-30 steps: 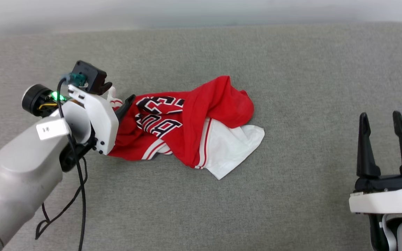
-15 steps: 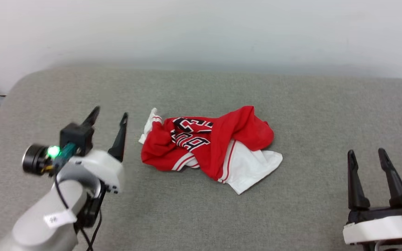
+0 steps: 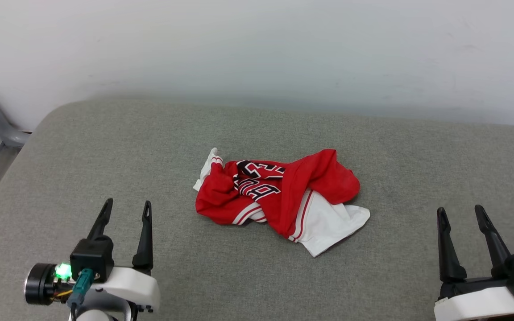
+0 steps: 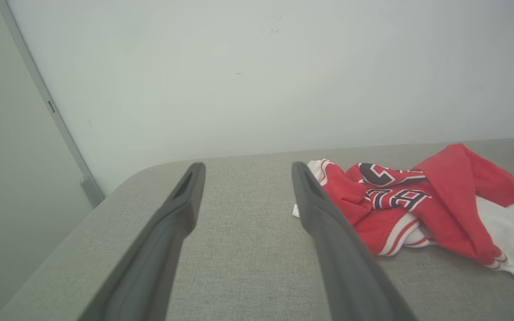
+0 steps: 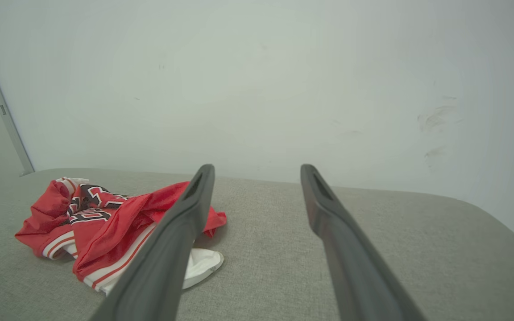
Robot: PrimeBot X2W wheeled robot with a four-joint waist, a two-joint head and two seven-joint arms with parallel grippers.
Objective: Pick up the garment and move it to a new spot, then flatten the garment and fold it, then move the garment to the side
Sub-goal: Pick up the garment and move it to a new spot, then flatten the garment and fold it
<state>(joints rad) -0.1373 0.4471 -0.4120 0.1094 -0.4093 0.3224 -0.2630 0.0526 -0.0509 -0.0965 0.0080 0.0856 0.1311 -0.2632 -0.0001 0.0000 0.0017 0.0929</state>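
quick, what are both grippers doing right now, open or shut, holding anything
Left gripper: open, fingers apart, holding nothing.
Right gripper: open, fingers apart, holding nothing; the garment lies on the grey surface between the two, touched by neither.

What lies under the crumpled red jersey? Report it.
The garment lies bunched on the grey cushion; cushion shows all around it. Whatever its folds cover is hidden.

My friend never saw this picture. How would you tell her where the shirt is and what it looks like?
Find the big grey cushioned surface below the white wall. Near its middle, ahead of and between the open left gripper and right gripper, lies the garment in a crumpled heap. It is the one bright red thing, with white parts, striped trim and black lettering.
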